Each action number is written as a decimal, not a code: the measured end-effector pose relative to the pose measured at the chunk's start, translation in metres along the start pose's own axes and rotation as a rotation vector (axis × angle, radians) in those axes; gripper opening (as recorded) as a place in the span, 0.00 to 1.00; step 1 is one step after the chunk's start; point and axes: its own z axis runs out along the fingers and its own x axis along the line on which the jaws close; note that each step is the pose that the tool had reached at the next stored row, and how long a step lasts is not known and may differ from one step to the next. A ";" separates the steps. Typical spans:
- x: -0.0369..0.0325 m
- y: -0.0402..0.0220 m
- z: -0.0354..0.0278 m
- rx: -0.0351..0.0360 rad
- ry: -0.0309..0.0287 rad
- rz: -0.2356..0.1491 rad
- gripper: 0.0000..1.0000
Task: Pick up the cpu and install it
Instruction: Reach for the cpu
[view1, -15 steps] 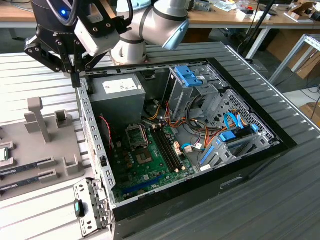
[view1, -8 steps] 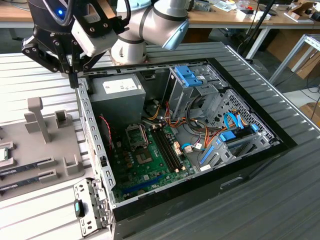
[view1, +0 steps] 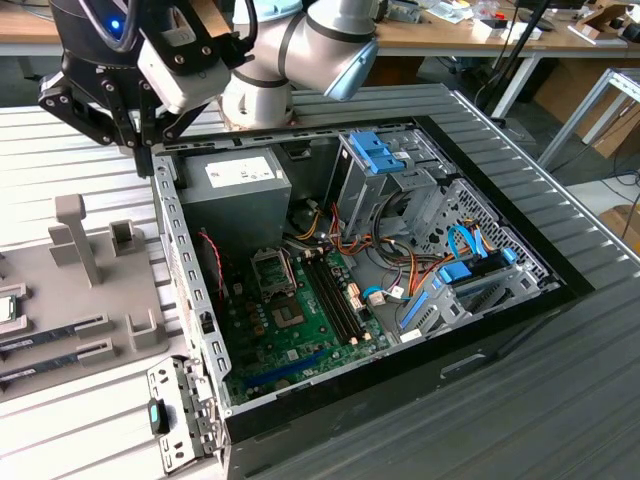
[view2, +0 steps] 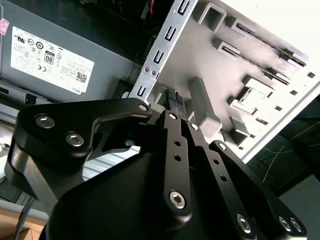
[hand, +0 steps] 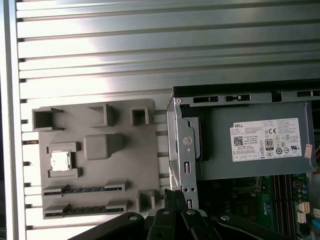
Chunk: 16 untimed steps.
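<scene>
Gripper (view2: 174, 96) clenched on nothing above the case wall (hand: 176, 150); the cpu (hand: 61, 161) lies in its tray (hand: 142, 165) pocket, well apart.
Risk: if the gripper stays clenched it cannot take the chip, and a low path may strike the wall.

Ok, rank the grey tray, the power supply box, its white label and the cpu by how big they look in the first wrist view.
1. grey tray
2. power supply box
3. white label
4. cpu, clearly the smallest, sitting in a pocket of the tray
</scene>
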 end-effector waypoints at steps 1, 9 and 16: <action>0.0004 0.0000 0.0000 0.0000 0.0000 0.000 0.11; 0.0038 -0.0003 -0.0001 0.0000 0.0000 0.000 0.11; 0.0064 -0.0005 -0.0002 0.0000 0.0000 0.000 0.11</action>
